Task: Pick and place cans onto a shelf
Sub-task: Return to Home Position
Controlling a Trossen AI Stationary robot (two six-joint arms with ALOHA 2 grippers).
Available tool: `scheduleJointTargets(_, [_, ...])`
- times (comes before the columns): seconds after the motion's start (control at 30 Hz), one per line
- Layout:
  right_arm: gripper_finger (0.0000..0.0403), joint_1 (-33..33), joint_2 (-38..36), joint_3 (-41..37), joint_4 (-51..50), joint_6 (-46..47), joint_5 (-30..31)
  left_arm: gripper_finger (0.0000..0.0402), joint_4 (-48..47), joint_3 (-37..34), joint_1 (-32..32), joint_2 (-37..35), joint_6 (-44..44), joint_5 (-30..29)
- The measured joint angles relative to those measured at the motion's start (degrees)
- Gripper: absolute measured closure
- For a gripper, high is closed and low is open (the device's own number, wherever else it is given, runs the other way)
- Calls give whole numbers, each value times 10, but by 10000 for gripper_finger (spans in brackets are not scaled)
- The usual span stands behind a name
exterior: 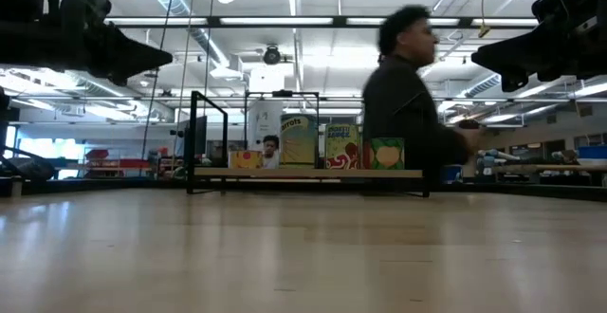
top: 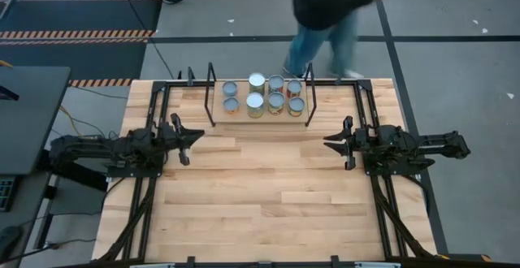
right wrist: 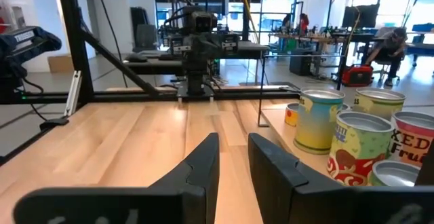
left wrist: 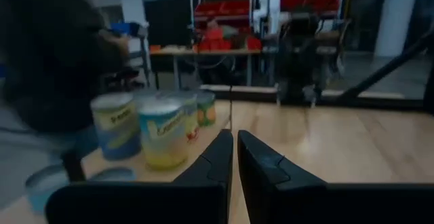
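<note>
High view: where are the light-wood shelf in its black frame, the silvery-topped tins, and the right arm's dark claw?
Light-wood, black-framed shelf (top: 218,115): high view, bare board corner.
Silvery-topped round tins (top: 255,102): high view, one tin's lid.
Dark right gripper (top: 328,143): high view, between its fingertips.
</note>
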Motion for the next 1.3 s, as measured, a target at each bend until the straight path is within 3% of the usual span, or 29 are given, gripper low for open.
scheduleJointTargets(0.3, [316, 0, 3, 0, 1, 2, 9, 372, -21, 0, -18, -14, 6, 2])
scheduleJointTargets(0.43, [316, 0, 3, 0, 1, 15, 7, 372, -77, 8, -18, -63, 14, 81])
scheduleJointTargets(0.53, [316, 0, 5, 0, -1, 16, -5, 372, -110, 0, -16, -106, 13, 92])
scheduleJointTargets(0.8, [316, 0, 38, 0, -3, 25, -11, 372, -114, 0, 10, -102, 18, 219])
scheduleJointTargets(0.97, [316, 0, 39, 0, -2, 25, -11, 372, -116, 0, 17, -96, 81, 222])
scheduleJointTargets(1.3, [316, 0, 39, 0, -2, 25, -11, 372, -114, 0, 17, -94, 89, 222])
